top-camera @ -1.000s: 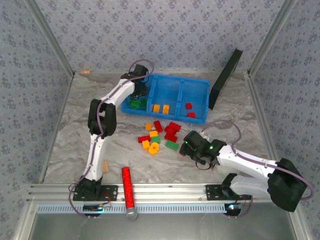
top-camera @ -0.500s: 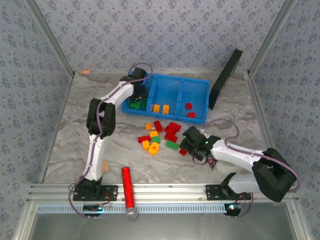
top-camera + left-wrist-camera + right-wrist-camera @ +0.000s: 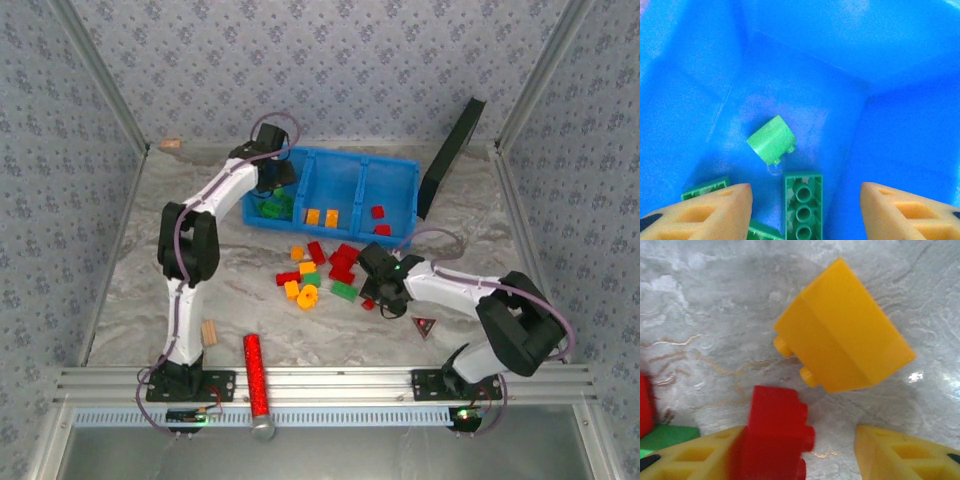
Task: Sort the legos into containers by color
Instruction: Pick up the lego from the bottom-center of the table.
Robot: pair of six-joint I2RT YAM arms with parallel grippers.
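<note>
Centring the right gripper (image 3: 804, 450) looks wise before squeezing: its jaws stand spread around a red brick (image 3: 776, 432) on the table (image 3: 715, 300), against one jaw only, while the left gripper (image 3: 806, 195) hangs spread, empty, over green bricks (image 3: 772, 142) in the bin (image 3: 805, 70).

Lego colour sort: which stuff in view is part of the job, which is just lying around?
Job: loose legos, blue three-compartment bin, green bricks, orange bricks and red bricks already in it.
Lying about: red glittery cylinder, tan wooden block, black panel, small triangular marker.
</note>
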